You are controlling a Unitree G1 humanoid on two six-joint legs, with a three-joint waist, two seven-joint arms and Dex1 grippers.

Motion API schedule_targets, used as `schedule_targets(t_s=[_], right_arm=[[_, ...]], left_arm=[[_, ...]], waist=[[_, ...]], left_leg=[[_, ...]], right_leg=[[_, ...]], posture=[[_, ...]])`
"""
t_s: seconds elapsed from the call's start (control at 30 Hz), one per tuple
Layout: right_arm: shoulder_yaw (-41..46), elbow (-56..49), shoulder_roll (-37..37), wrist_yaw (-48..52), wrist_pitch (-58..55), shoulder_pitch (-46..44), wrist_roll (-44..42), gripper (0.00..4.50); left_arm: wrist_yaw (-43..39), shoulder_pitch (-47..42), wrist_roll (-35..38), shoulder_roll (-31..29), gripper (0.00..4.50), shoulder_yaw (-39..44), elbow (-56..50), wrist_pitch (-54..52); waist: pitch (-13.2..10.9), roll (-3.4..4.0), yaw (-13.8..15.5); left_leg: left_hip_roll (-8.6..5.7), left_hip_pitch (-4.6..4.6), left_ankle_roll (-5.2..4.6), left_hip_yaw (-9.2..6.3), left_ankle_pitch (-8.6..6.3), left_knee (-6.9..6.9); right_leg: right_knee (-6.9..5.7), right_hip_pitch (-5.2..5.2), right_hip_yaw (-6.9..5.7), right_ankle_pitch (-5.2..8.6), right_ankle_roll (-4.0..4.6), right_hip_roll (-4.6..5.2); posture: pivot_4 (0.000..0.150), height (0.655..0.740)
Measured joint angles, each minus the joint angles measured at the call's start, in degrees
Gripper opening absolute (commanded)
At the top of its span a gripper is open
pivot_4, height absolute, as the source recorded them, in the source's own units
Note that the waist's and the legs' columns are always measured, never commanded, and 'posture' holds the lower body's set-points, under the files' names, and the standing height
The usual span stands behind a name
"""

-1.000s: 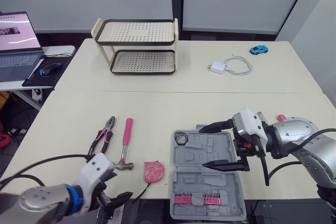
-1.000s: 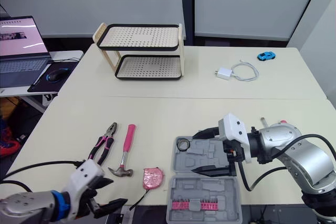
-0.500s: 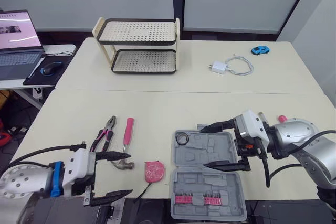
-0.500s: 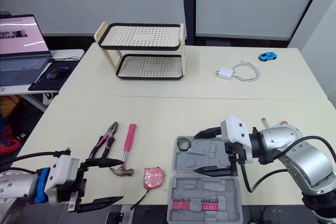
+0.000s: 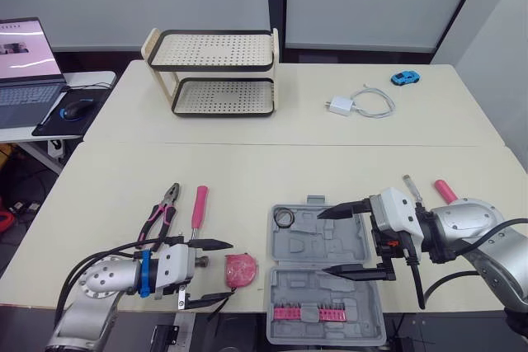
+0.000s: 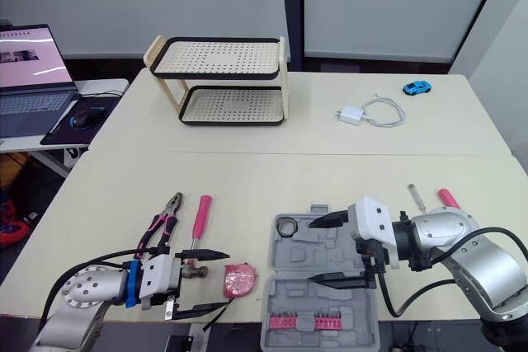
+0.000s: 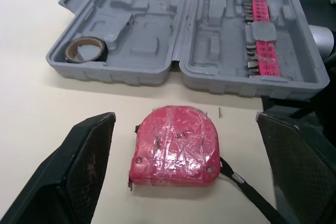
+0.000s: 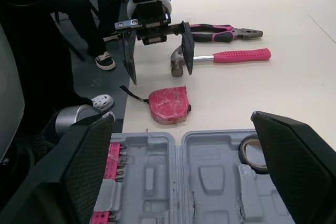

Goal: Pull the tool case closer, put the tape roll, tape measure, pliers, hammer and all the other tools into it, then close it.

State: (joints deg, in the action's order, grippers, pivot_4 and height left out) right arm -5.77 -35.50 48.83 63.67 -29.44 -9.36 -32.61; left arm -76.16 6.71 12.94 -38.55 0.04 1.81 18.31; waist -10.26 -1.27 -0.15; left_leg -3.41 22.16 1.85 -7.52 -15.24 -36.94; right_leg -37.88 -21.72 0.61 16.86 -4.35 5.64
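Note:
The grey tool case [image 5: 363, 296] lies open near the table's front edge, with the tape roll [image 5: 285, 218] in its far left corner and pink bits [image 5: 309, 313] in its near half. My right gripper [image 5: 326, 242] hangs open over the case, holding nothing. The pink tape measure [image 5: 242, 270] lies left of the case. My left gripper [image 5: 224, 269] is open, its fingertips [image 7: 89, 161] reaching either side of the tape measure [image 7: 176, 145] without touching it. The pink-handled hammer [image 5: 199, 208] and pliers [image 5: 161, 213] lie further left.
A pink-handled screwdriver [image 5: 444, 190] lies behind my right arm. At the back stand a two-tier rack [image 5: 216, 72], a white charger with cable [image 5: 355, 105] and a blue toy car [image 5: 403, 78]. A laptop [image 5: 25, 59] sits on a side table. A person's shoe [image 8: 104, 60] stands beside the table.
My left gripper has moved a little forward, swung to face the tape measure and opened around it. The right gripper has stayed open over the case.

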Motion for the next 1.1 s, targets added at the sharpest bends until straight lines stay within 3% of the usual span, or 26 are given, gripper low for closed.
schedule_targets(t_s=[0.17,0.93,1.1], right_arm=[[0.02,-0.44,0.20,-0.60,-0.17,0.68,-0.02,4.50],[0.16,-2.69,1.21,-1.77,-1.29,1.99,-0.26,4.50],[0.15,-2.81,1.21,-2.14,-1.90,1.62,-0.33,4.50]], left_arm=[[0.63,-3.06,-1.66,0.04,4.49,-2.63,5.76,3.25],[7.02,-4.66,-6.95,-0.99,4.49,-8.69,8.35,3.59],[7.81,-6.08,-8.19,-0.87,3.25,-9.44,12.88,7.00]], waist=[[0.00,0.00,-0.04],[0.01,0.00,-0.07],[0.02,0.01,-0.08]], left_leg=[[0.01,-0.02,0.00,0.01,0.00,-0.01],[0.04,-0.06,0.00,0.00,0.00,-0.02],[0.04,-0.07,0.00,0.01,0.00,-0.02]], right_leg=[[-0.02,0.00,0.02,0.00,0.00,-0.02],[-0.09,0.00,0.03,0.00,0.00,-0.07],[-0.09,0.00,0.05,0.00,0.00,-0.08]], posture=[[0.150,0.7400],[0.150,0.7400],[0.150,0.7400]])
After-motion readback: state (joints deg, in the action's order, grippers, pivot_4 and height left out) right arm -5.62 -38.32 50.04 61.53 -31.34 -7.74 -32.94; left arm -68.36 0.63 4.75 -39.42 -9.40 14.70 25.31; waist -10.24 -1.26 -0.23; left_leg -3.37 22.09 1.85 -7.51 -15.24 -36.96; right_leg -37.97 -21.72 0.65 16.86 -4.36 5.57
